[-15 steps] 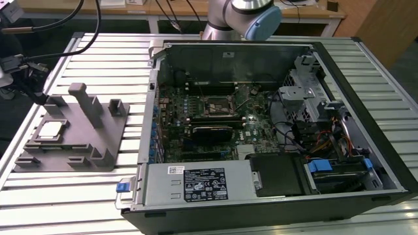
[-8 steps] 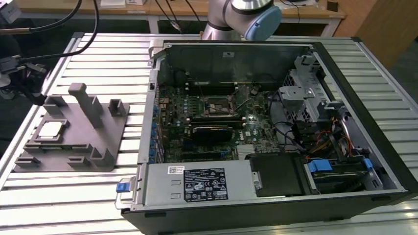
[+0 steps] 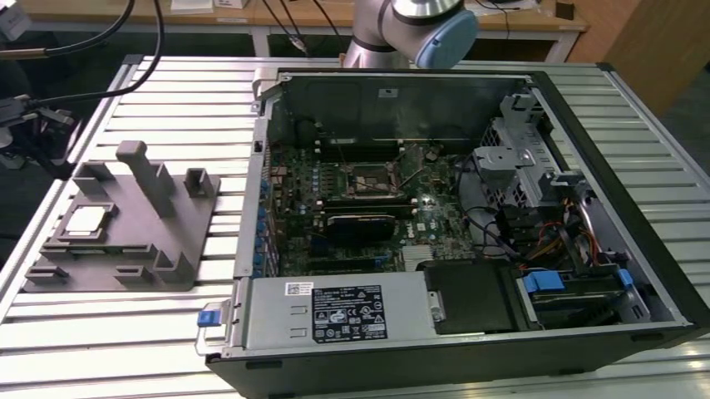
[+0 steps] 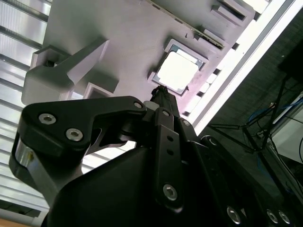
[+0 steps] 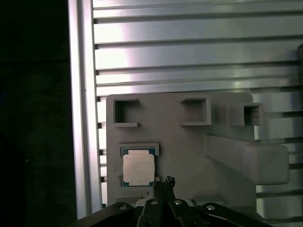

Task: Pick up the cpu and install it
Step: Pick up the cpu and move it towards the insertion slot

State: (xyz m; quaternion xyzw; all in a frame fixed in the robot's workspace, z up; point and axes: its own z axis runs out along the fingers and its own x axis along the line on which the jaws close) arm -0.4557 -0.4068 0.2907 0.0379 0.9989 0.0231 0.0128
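Nearest us in the exterior view stands the open computer case [image 3: 444,249], and on the exterior view's left the cpu [image 3: 86,219] lies flat in a recess of the grey fixture [image 3: 166,258]. In the second wrist view we see the gripper [image 4: 160,91] over that fixture, jaws pressed together and gripping nothing. In the first wrist view we find its tip near the cpu's edge.

Your arm [image 3: 413,25] shows at the top of the exterior view, its blue-capped joint bent. In both wrist views your gripper [image 5: 165,183] points down, tips drawn together and empty.
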